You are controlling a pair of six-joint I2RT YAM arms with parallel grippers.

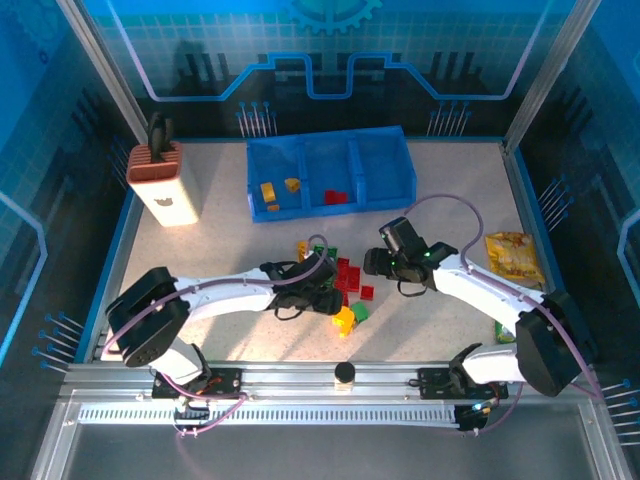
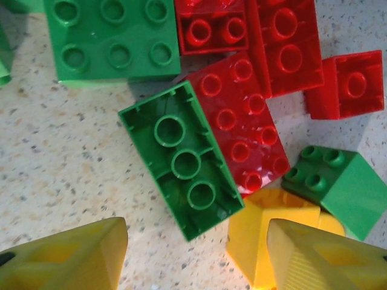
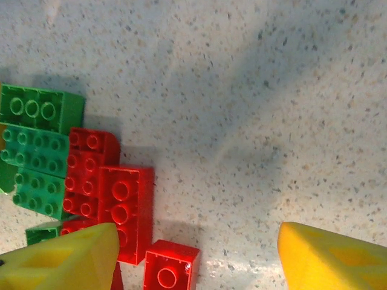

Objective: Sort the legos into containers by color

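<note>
A pile of red, green and yellow legos (image 1: 347,287) lies mid-table, in front of the blue containers (image 1: 395,135). The left compartment holds yellow bricks (image 1: 268,192) and the middle one red bricks (image 1: 336,197). My left gripper (image 1: 325,292) is low over the pile and open. In the left wrist view its jaws (image 2: 196,254) straddle the near end of an upturned green brick (image 2: 181,166), and a yellow brick (image 2: 266,232) lies against the right finger. My right gripper (image 1: 375,263) is open (image 3: 196,260) over speckled table, with a small upturned red brick (image 3: 169,269) near its left finger.
A white and brown box with a black handle (image 1: 163,180) stands at the back left. A yellow snack packet (image 1: 514,255) lies at the right edge. Blue walls ring the table, and a black knob (image 1: 345,373) sits on the front rail.
</note>
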